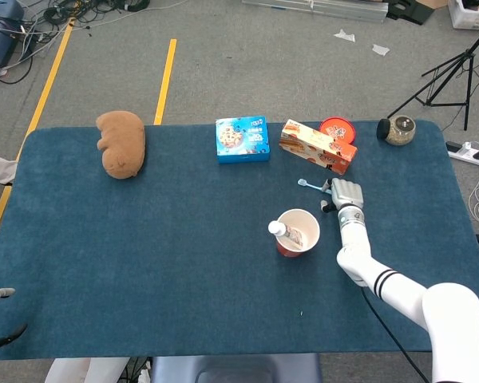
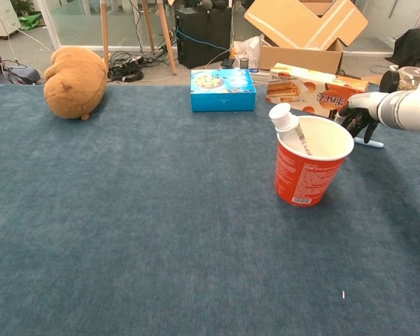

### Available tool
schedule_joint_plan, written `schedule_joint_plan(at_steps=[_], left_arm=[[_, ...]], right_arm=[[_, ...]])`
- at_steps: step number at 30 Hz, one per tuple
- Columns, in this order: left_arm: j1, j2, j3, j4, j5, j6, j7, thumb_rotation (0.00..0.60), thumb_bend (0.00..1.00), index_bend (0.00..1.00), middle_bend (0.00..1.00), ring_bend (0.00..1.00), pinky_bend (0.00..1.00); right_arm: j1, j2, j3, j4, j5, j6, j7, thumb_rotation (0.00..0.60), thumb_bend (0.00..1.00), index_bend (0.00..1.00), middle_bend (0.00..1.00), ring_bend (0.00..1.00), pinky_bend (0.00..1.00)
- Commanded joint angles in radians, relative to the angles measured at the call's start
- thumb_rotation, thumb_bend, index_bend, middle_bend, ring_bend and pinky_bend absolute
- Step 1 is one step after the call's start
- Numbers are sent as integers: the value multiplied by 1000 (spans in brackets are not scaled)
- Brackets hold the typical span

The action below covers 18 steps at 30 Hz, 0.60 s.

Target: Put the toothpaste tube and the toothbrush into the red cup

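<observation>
On blue cloth, a slim pale-blue toothbrush (image 1: 312,185) lies flat.

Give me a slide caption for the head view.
Right hand over the toothbrush; toothpaste tube already in the red cup.

My head camera looked steeply down from above the near edge of the table (image 1: 80,239), taking in the whole top and floor beyond. My chest camera sat low and close, angled down across it. Both shared the red cup (image 1: 297,232) (image 2: 310,168) and my right hand (image 1: 345,194) (image 2: 360,112).
</observation>
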Motion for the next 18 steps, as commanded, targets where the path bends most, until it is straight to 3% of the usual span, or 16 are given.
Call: schedule_joint_plan(at_steps=[1, 18], left_arm=[[0, 0, 0, 1, -1, -1, 0, 600, 0, 322, 374, 331, 416], [-1, 0, -1, 0, 1, 0, 2, 600, 0, 322, 374, 331, 416]], right_arm=[[2, -1, -3, 3, 1, -3, 7, 600, 349, 352, 290, 178, 377], [3, 53, -28, -64, 26, -32, 56, 600, 354, 352, 290, 178, 377]])
